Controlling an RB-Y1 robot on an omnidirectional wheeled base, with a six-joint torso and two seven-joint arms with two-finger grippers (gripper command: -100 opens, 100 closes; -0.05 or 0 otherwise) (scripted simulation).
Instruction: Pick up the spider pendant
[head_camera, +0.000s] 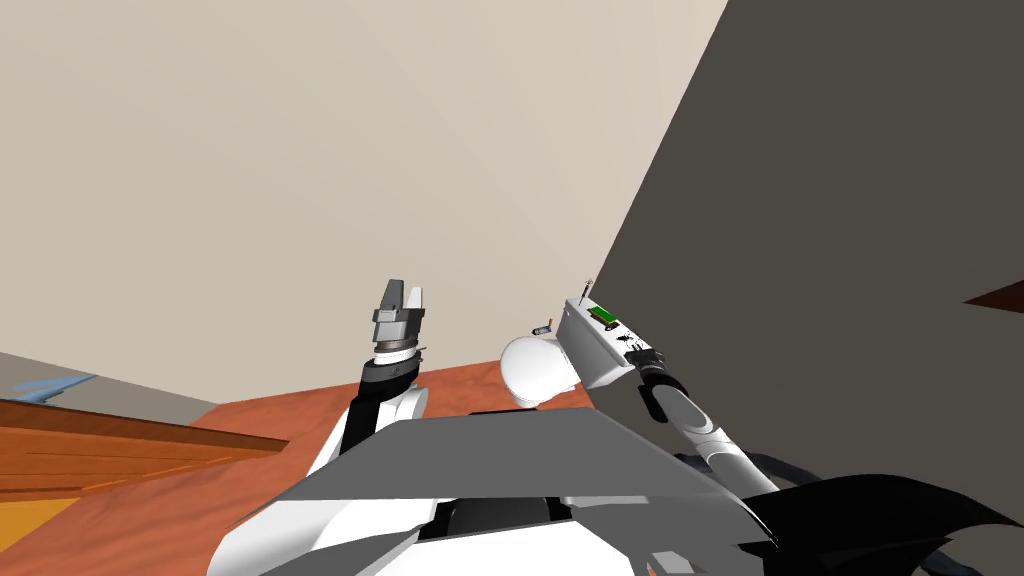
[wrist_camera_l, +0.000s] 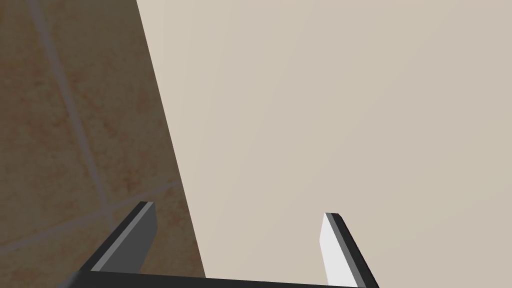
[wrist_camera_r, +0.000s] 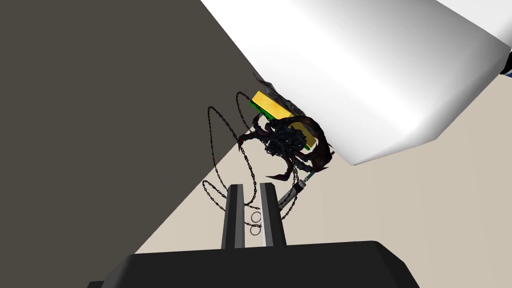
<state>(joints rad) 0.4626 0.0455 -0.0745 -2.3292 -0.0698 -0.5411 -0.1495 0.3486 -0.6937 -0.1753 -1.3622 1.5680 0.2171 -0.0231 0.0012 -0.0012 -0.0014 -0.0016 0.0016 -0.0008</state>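
**Right claw closed on pendant chain at white box**

Right gripper (wrist_camera_r: 251, 186) has its fingers nearly together, pinching links of the chain (wrist_camera_r: 215, 192). The spider pendant (wrist_camera_r: 285, 140) sits just beyond the fingertips, at the edge of the white box (wrist_camera_r: 375, 75), against a yellow-green block (wrist_camera_r: 267, 104). Left gripper (wrist_camera_l: 240, 225) is raised out front, fingers wide apart, holding nothing.

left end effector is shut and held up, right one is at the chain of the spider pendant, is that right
No: the left end effector is open, fingers wide apart in the left wrist view. It is held up, and the right end effector is at the chain of the spider pendant.
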